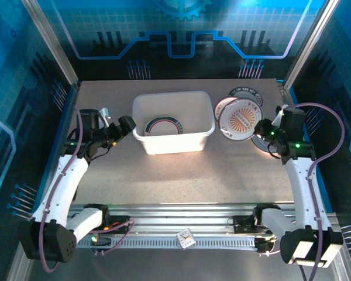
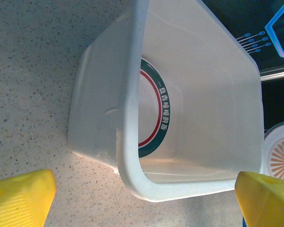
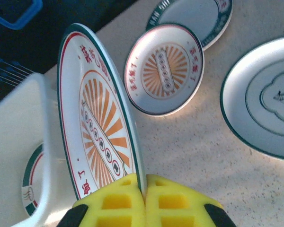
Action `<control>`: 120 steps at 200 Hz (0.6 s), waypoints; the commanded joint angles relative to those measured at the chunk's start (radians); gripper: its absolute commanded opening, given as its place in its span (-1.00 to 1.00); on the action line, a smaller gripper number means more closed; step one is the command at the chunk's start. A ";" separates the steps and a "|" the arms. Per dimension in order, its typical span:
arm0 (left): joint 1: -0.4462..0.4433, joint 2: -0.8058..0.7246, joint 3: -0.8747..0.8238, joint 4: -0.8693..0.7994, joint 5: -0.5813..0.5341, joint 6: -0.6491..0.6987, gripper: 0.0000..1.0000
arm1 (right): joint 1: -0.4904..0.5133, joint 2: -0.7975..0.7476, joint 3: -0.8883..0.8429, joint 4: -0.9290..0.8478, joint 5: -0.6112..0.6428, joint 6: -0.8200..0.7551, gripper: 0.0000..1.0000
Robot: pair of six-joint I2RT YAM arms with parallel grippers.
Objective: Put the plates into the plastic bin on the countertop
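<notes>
**Pinching one plate on edge beside the bin**

Counting what lies before me, I find five plates, one plastic bin (image 1: 172,142) and my own two hands.

One dark-rimmed plate (image 2: 164,109) lies flat on the floor of the bin, toward its left end. Three more lie flat on the countertop (image 1: 164,175), to the right of the bin. These are a small orange-rayed plate (image 3: 164,71), a green-rimmed plate (image 3: 199,21) farther off than that one, and a pale plate with green rings (image 3: 265,99), the nearest of the three to my right wrist.

The fifth is the big orange-rayed plate (image 3: 97,123). It stands tilted on edge, its rim clamped in my right gripper (image 3: 144,189), whose yellow fingers are pressed together on it. This plate is just to the right of the bin's right wall. I cannot tell whether it touches the wall.

My left gripper (image 1: 127,124) is spread wide and grasps nothing. It sits just beside the bin's left wall. In its wrist view its two fingers (image 2: 21,198) stand far apart at the bottom corners, with the bin's rounded near-left corner between them. They do not touch the bin.

The bin itself rests on the middle of the countertop, toward the far side.
</notes>
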 commanded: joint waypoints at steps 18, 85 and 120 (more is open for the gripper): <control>-0.005 0.000 -0.013 0.012 0.031 0.031 0.97 | 0.083 0.026 0.140 -0.002 0.053 0.010 -0.95; -0.004 0.016 -0.002 0.012 0.043 0.036 0.96 | 0.334 0.266 0.409 0.051 0.053 0.007 -0.95; -0.002 0.014 -0.003 -0.004 0.031 0.047 0.97 | 0.450 0.397 0.489 0.079 0.034 0.001 -0.95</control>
